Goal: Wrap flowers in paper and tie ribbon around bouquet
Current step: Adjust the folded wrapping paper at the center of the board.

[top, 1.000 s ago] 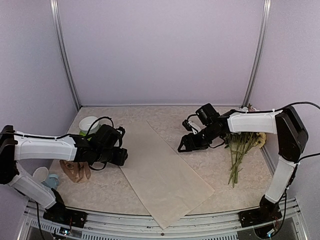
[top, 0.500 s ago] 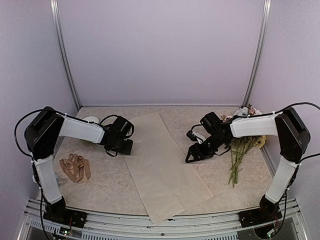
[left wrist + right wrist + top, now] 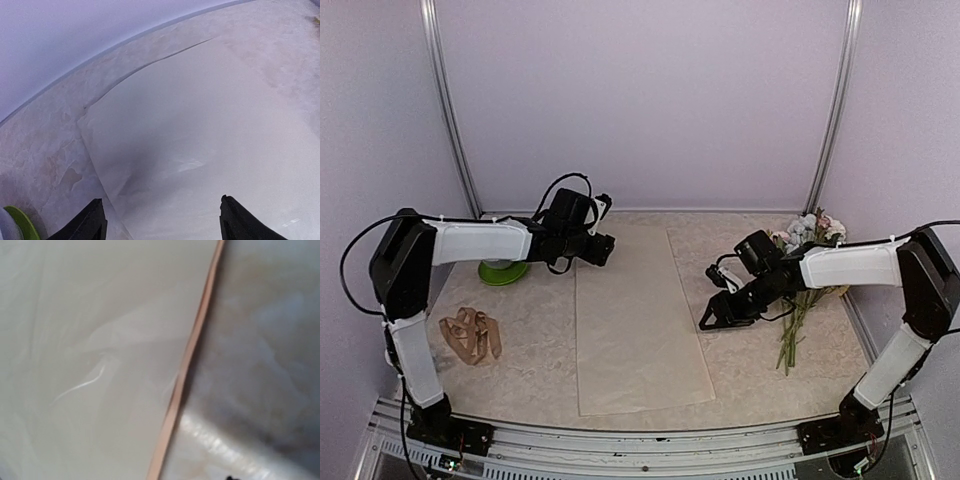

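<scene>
The beige paper [image 3: 640, 320] lies flat in the middle of the table, its long side running front to back. My left gripper [image 3: 607, 248] hovers at the paper's far left corner. In the left wrist view it is open [image 3: 165, 222], with paper [image 3: 200, 125] and tabletop beneath the spread fingers. My right gripper [image 3: 709, 321] sits low at the paper's right edge. Its wrist view shows only that edge of the paper [image 3: 90, 365] and the tabletop, so its jaws stay hidden. The flowers [image 3: 798, 300] lie to the right, blooms toward the back. The tan ribbon [image 3: 470, 335] is heaped at the left.
A green dish [image 3: 503, 271] sits under the left forearm near the back left, and its rim shows in the left wrist view [image 3: 17, 225]. Metal frame posts stand at both back corners. The marbled tabletop [image 3: 530, 360] shows around the paper.
The paper has swung from a diagonal to lying straight. The left gripper moved back and right to its far corner, jaws spread wider. The right gripper drifted nearer along the right edge.
</scene>
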Controlling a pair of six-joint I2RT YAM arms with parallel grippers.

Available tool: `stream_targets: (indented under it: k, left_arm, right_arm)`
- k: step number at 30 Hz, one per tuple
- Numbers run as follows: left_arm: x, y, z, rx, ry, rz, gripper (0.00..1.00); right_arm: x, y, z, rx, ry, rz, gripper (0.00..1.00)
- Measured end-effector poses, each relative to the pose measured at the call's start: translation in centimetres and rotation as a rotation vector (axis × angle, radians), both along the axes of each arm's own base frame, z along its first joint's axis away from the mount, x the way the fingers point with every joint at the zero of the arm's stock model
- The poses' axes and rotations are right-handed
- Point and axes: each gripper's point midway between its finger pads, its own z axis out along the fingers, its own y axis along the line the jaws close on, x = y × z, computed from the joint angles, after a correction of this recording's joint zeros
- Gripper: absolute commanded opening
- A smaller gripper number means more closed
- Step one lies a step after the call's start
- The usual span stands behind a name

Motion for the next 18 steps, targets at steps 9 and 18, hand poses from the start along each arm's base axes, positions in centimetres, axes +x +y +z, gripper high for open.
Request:
stream_targets:
  k: [9, 18]
  left_arm:
    - [-18.8, -9.0, 8.1, -0.070, -0.047, -0.441, 0.77]
    - [-31.4, -6.3, -1.0, 0.236, 0.244, -0.642, 0.78]
  right_arm:
    - [-5.0, 2.3, 0.4, 0.007, 0.052, 0.033, 0.61]
    - [-10.4, 1.9, -1.4, 0.011, 0.164, 0.031, 0.61]
